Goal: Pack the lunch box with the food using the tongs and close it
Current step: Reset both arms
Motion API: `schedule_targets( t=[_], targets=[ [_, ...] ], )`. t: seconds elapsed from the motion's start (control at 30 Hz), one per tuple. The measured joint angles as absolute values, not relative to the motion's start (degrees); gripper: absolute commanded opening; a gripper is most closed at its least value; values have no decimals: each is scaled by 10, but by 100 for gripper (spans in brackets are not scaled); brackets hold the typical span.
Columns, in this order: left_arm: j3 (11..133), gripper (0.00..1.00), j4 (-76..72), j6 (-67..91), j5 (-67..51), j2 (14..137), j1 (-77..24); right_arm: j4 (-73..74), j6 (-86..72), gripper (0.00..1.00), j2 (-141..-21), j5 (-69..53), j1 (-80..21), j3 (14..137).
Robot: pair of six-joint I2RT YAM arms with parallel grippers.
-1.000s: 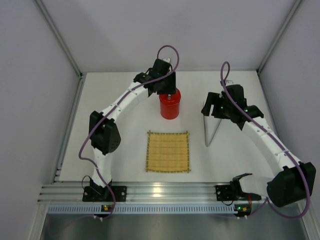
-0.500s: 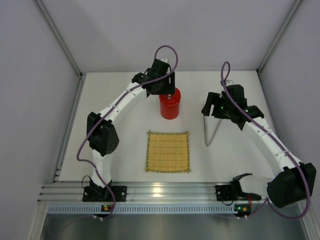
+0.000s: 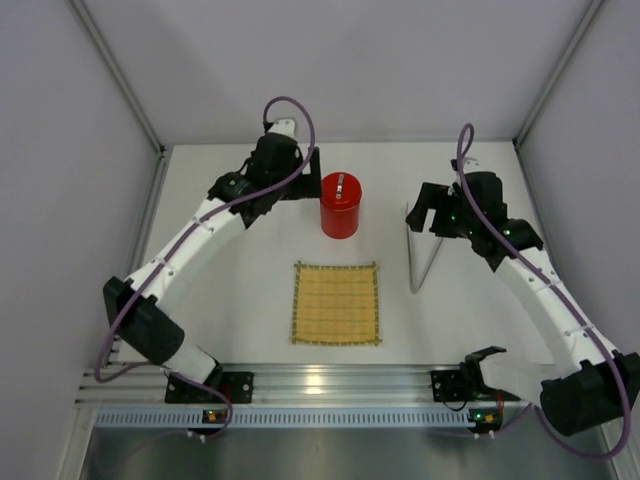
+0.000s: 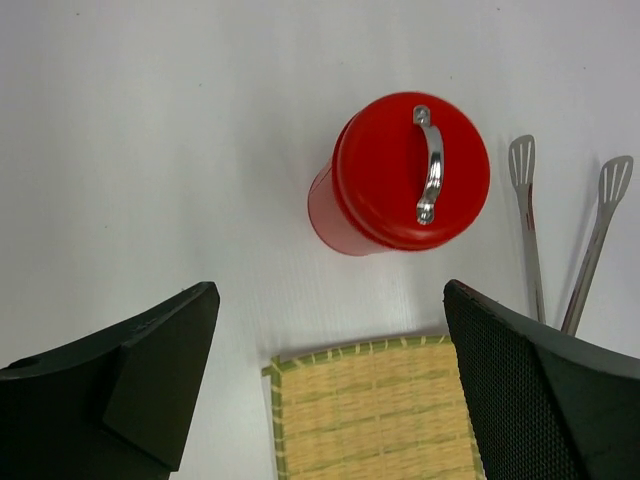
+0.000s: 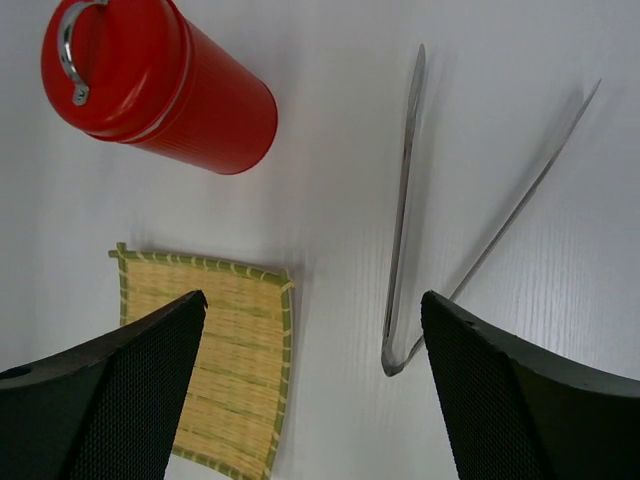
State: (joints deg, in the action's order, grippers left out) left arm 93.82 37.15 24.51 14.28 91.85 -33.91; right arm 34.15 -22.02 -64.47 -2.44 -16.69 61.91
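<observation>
The red lunch box (image 3: pixel 340 205) stands upright at the back middle of the table, its lid with the silver tab (image 4: pixel 429 165) on top. My left gripper (image 3: pixel 306 186) hovers just left of it, open and empty, the box (image 4: pixel 400 175) showing beyond its fingers (image 4: pixel 328 300). The silver tongs (image 3: pixel 424 255) lie flat on the table to the right, their joined end toward me. My right gripper (image 3: pixel 428 212) hangs open above their tips; in its wrist view (image 5: pixel 312 300) the tongs (image 5: pixel 404 200) lie below, untouched. No food is in view.
A yellow bamboo mat (image 3: pixel 337 303) lies flat in front of the lunch box with nothing on it. Grey walls close off the table at the left, back and right. An aluminium rail (image 3: pixel 330 385) runs along the near edge.
My left gripper opened, let go of the lid and drew back left, leaving the lid on the box. The right gripper opened a little wider and shifted slightly right.
</observation>
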Motion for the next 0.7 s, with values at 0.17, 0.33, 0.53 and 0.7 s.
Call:
schedule_targets(
  t=[0.17, 0.33, 0.53, 0.7],
  targets=[
    [814, 99, 332, 238, 149, 796, -339, 343, -212, 99, -572, -18, -167, 609],
    [721, 99, 316, 236, 158, 736, -340, 344, -205, 99, -504, -8, -167, 581],
    [669, 99, 311, 230, 162, 703, -340, 351, -201, 99, -460, 10, -167, 543],
    [657, 99, 307, 224, 162, 679, -340, 356, -199, 99, -441, 16, -167, 527]
  ],
)
